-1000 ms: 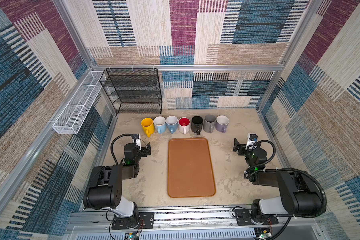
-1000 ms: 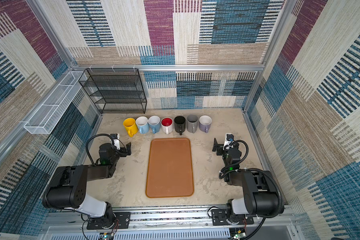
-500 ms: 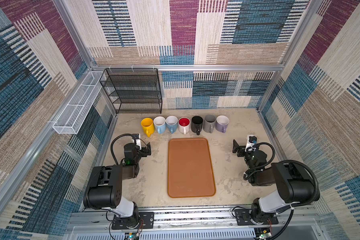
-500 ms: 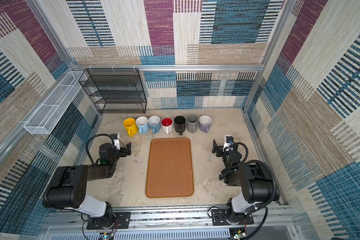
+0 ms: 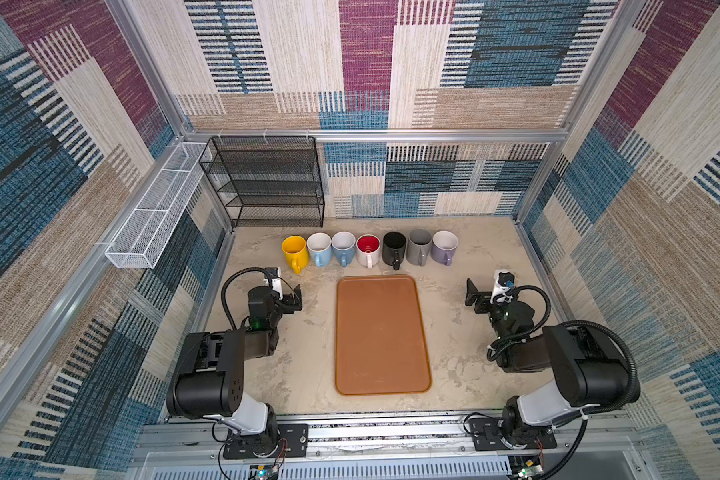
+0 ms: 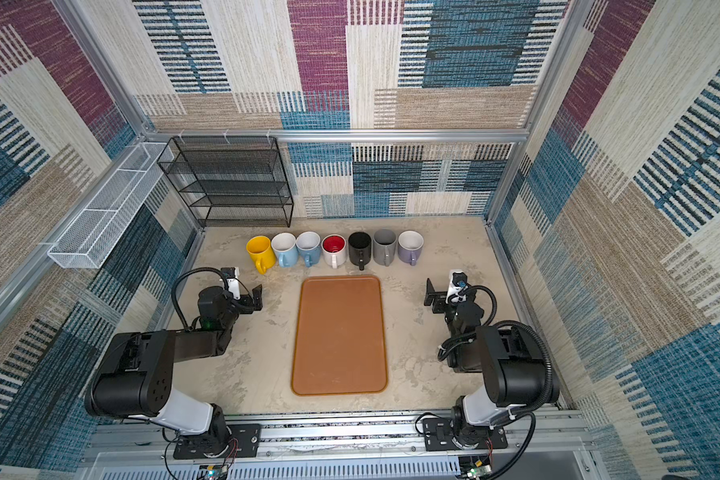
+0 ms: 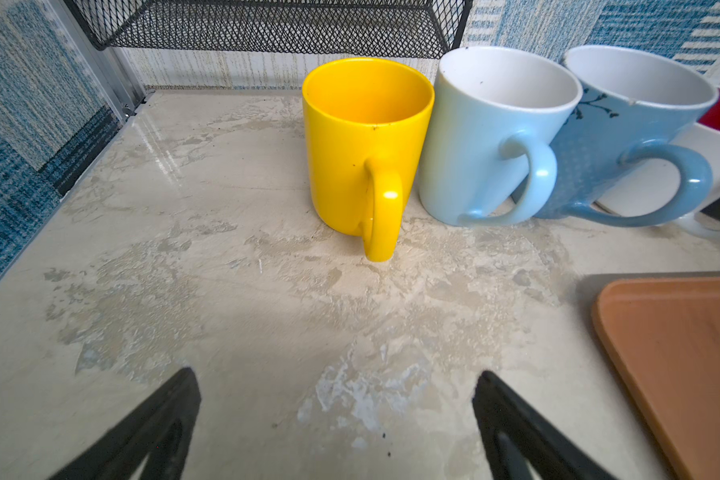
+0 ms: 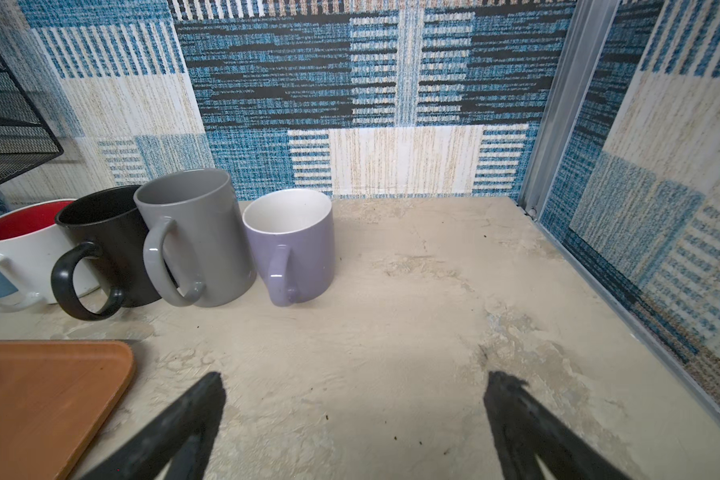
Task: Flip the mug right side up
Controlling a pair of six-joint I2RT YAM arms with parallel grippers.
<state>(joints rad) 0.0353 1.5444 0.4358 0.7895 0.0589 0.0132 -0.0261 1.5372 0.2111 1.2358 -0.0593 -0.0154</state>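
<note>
Several mugs stand in a row at the back of the table, all with their mouths up: yellow [image 5: 295, 251], light blue [image 5: 319, 248], blue [image 5: 343, 247], white with a red inside [image 5: 368, 249], black [image 5: 394, 248], grey [image 5: 419, 247] and lilac [image 5: 444, 247]. No upside-down mug shows. My left gripper [image 5: 285, 287] [image 7: 337, 386] hangs open and empty just in front of the yellow mug [image 7: 362, 145]. My right gripper [image 5: 485, 287] [image 8: 354, 386] is open and empty too, in front and to the right of the lilac mug [image 8: 294, 245].
A brown tray [image 5: 381, 332] lies in the middle between the two arms. A black mesh rack [image 5: 267, 183] stands at the back left, and a white wire basket [image 5: 154, 220] hangs on the left wall. Metal frame rails edge the table.
The right arm has folded its elbow back toward its base, and its gripper has stayed in about the same place. The left arm and the mugs have not moved.
</note>
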